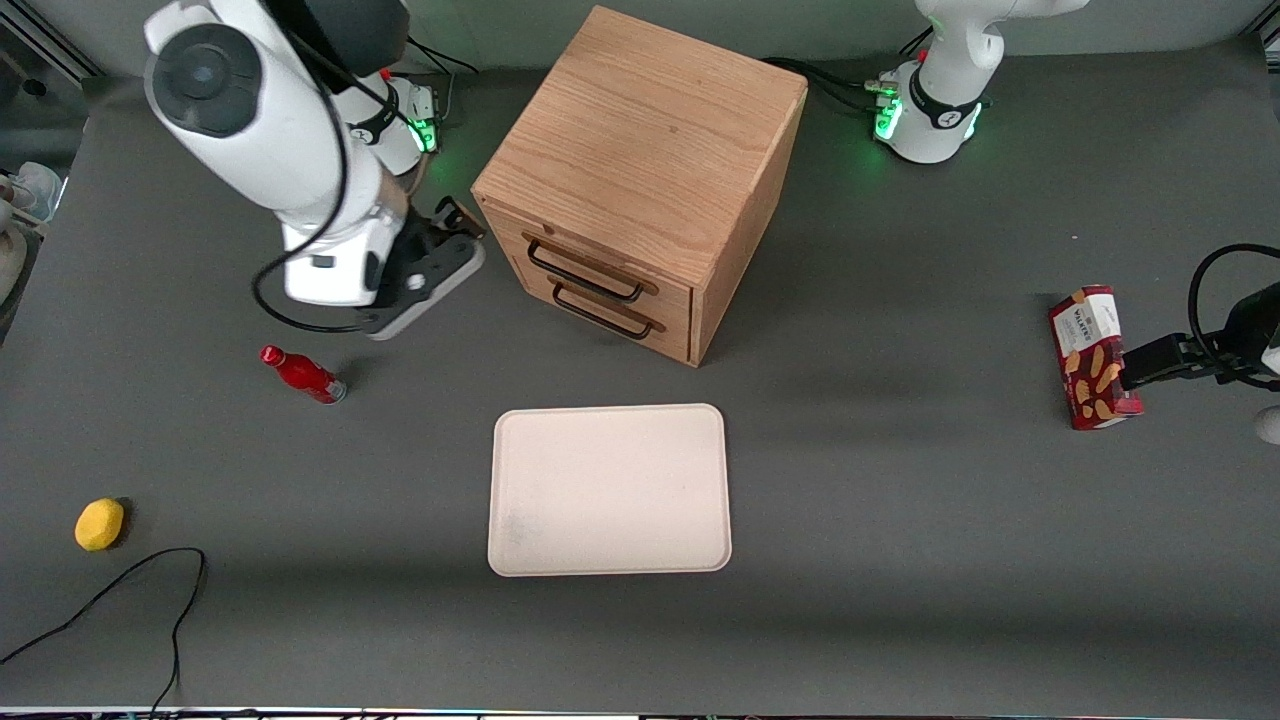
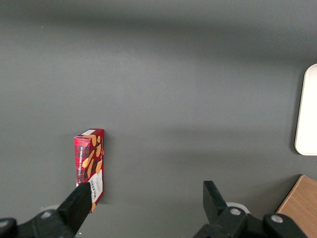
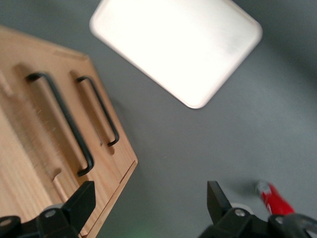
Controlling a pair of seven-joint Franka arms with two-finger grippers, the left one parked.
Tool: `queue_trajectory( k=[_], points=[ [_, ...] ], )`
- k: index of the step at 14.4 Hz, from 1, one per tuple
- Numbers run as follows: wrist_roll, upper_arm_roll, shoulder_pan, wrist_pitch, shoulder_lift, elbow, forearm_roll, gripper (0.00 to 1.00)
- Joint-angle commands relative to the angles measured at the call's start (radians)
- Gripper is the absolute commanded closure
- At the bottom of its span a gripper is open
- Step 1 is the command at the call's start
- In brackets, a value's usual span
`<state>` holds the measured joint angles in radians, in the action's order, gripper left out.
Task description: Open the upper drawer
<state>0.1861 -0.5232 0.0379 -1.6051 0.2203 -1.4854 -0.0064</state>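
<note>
1. The upper drawer (image 1: 590, 262) is the top one of two in the oak cabinet (image 1: 645, 130), which stands on the grey tabletop (image 1: 900, 520) about midway along it. The drawer front sits flush with the cabinet face, so it is closed.
2. Its dark bar handle (image 1: 583, 272) runs across the drawer front; in the right wrist view the same handle (image 3: 62, 121) shows as the longer of the two black bars.
3. The lower drawer (image 1: 610, 318), with a matching handle, is directly beneath it and also closed.
4. The gripper (image 1: 432, 262) hangs above the tabletop beside the cabinet, toward the working arm's end, close to the cabinet's front corner but not touching it or either handle.
5. Its jaws are apart with nothing between them; both dark fingers (image 3: 81, 198) show in the right wrist view with a wide gap.
6. A pale rectangular tray (image 1: 609, 489) lies flat on the tabletop in front of the cabinet, nearer the front camera.
7. A red bottle (image 1: 302, 374) stands upright near the gripper, slightly nearer the front camera.
8. A yellow lemon (image 1: 99, 523) rests toward the working arm's end, well apart from the bottle.
9. A red snack box (image 1: 1092, 357) lies toward the parked arm's end of the tabletop.
</note>
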Motion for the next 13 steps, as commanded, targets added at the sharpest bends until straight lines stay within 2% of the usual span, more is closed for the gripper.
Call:
queue_trajectory(
  k=[1, 4, 13],
  points=[
    [0.105, -0.041, -0.012, 0.016, 0.048, 0.045, 0.040, 0.00],
    [0.115, -0.064, -0.010, 0.014, 0.070, 0.030, 0.111, 0.00],
    [0.098, -0.084, 0.022, -0.301, 0.082, -0.205, 0.112, 0.00]
  ],
)
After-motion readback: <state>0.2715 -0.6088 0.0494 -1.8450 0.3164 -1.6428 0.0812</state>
